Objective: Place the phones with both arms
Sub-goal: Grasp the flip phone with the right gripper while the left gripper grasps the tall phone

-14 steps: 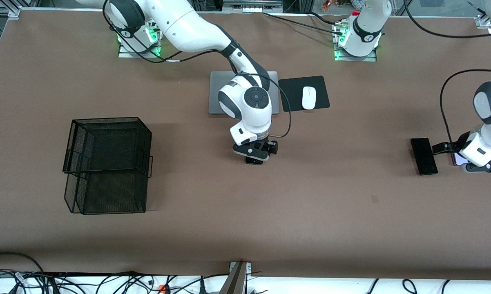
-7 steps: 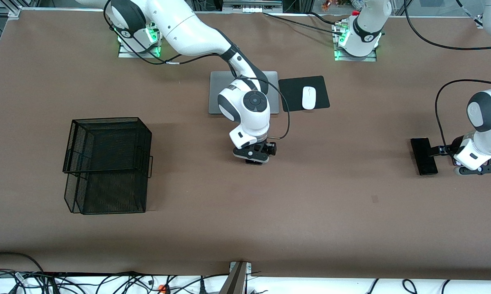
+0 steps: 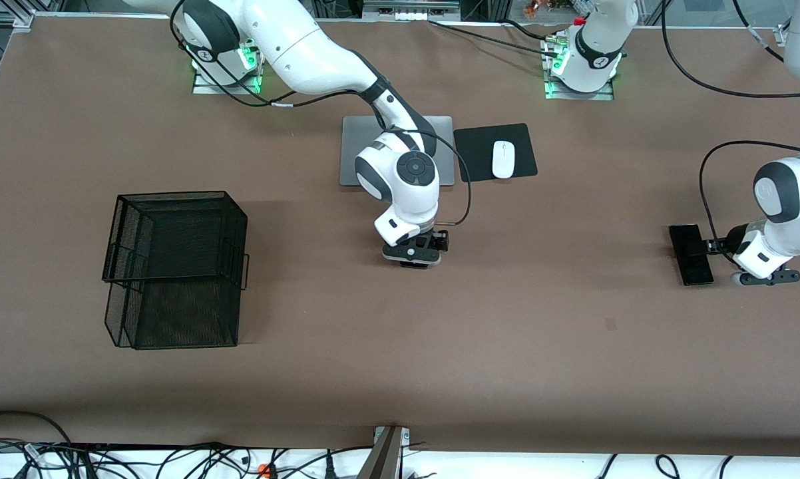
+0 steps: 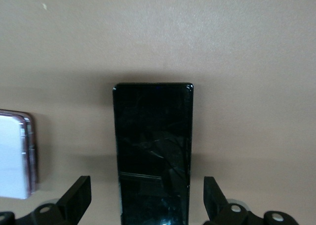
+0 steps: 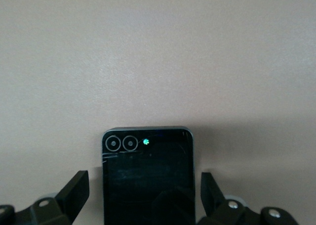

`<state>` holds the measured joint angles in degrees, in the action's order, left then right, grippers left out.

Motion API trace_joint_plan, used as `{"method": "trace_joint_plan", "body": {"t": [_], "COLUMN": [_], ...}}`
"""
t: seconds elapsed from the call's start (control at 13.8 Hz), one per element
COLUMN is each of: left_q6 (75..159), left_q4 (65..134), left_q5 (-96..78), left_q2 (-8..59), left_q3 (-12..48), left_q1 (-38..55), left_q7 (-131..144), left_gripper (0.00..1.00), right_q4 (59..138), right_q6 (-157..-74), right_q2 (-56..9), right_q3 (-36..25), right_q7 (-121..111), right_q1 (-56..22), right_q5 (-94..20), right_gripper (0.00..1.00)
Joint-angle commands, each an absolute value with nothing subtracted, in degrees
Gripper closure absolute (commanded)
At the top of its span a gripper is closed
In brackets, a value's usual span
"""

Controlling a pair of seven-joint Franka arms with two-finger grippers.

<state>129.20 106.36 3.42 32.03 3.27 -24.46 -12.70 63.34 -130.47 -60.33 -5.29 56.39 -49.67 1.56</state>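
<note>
Two grippers, jaws spread: left gripper [image 4: 148, 205] straddles the long black phone [image 4: 153, 151], right gripper [image 5: 143, 198] the squarish black phone [image 5: 148, 178].

the lavender-white phone [image 4: 15, 153] is cut off by the picture's edge.

Two white robot arms reach down toward the table. The right gripper [image 3: 413, 259] hangs low with fingers spread wide. The left gripper [image 3: 726, 256] likewise sits low, fingers [image 4: 76, 200] apart.
</note>
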Motion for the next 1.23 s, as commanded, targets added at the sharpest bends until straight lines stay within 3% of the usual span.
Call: {"method": "trace_joint_plan", "body": {"t": [0.0,0.36,0.51,0.65,0.87,0.94,1.16], "left_q6": [129.37,130.87,130.87,130.87,130.87,130.87,131.92], "left_q4": [104.94,104.94,104.94,104.94,104.94,104.94,104.94], "left_q5": [1.23,1.23,1.23,1.23,1.14,1.14,0.27], "left_q2": [33.48,34.36,34.28,34.28,34.54,34.80,36.29], "left_q3": [4.13,4.13,4.13,4.13,4.13,4.13,4.22], "left_q1": [-25.66,-25.84,-25.84,-25.84,-25.84,-25.84,-25.66], "left_q7": [-14.85,-14.85,-14.85,-14.85,-14.85,-14.85,-14.68], "left_gripper": [0.00,0.00,0.00,0.00,0.00,0.00,0.00], "right_q4": [63.19,64.95,64.95,64.95,64.86,64.86,64.43], "right_q6": [-130.87,-134.30,-134.38,-134.47,-134.56,-134.56,-133.95], "right_q2": [-61.00,-61.70,-61.96,-62.23,-62.49,-62.49,-61.88], "right_q3": [-5.10,-5.10,-5.10,-5.19,-5.19,-5.19,-5.19], "right_q7": [57.48,56.95,56.78,56.60,55.64,54.94,51.60], "right_q1": [-49.66,-49.66,-49.66,-49.66,-49.66,-49.66,-48.96], "right_q5": [2.37,2.72,2.81,2.90,4.21,4.48,4.13], "right_gripper": [0.00,0.00,0.09,0.34,0.83,0.93,1.00]}}
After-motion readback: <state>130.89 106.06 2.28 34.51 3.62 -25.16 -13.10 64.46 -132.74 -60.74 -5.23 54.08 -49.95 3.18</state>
